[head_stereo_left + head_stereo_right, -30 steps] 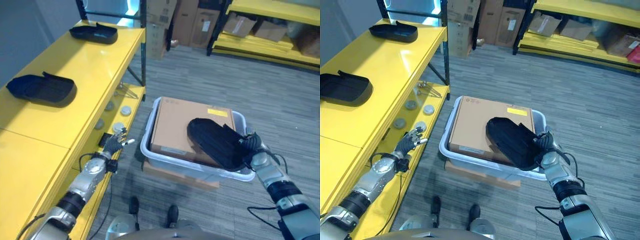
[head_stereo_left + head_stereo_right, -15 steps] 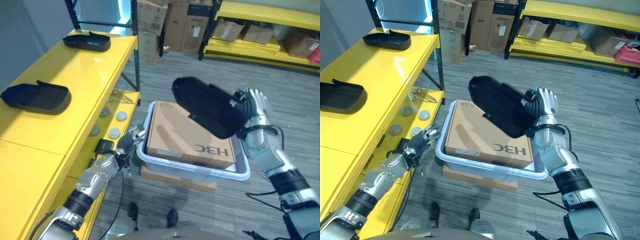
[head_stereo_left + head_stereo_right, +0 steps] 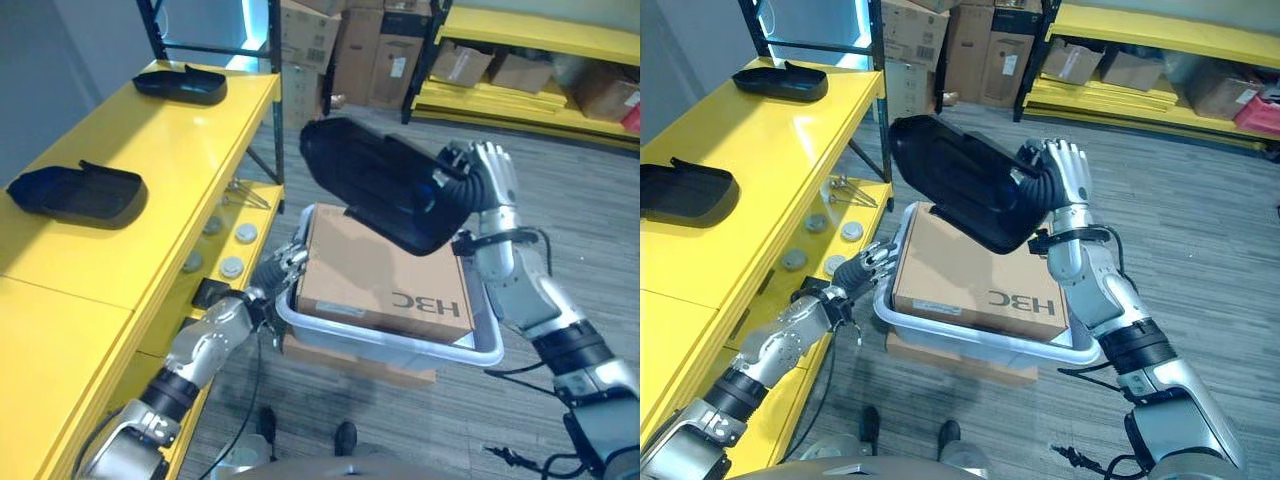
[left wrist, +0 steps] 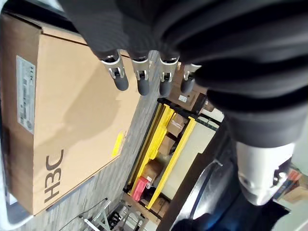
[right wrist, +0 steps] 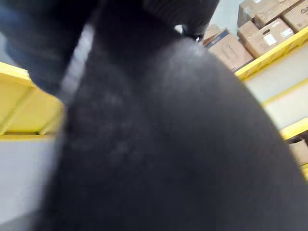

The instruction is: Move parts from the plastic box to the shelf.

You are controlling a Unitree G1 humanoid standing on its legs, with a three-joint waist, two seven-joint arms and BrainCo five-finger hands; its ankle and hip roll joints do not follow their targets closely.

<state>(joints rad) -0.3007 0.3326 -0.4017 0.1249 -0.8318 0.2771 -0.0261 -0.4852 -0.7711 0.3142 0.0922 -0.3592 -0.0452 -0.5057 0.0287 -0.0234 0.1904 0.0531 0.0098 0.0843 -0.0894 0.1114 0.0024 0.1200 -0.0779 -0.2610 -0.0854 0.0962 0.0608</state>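
Observation:
My right hand holds a large black moulded part in the air above the white plastic box. The part tilts down toward the yellow shelf, and its dark surface shows very close in the right wrist view. A brown cardboard box lies inside the plastic box. My left hand hovers by the box's left rim with straight fingers, holding nothing. Two more black parts rest on the shelf top.
The shelf's lower level carries several small round pieces and a metal wire item. A flat cardboard piece lies under the plastic box. Stacked cartons and another yellow rack stand at the back.
My right hand has lifted the black part out of the box and carried it up and left toward the shelf. My left hand has moved right to the box's rim.

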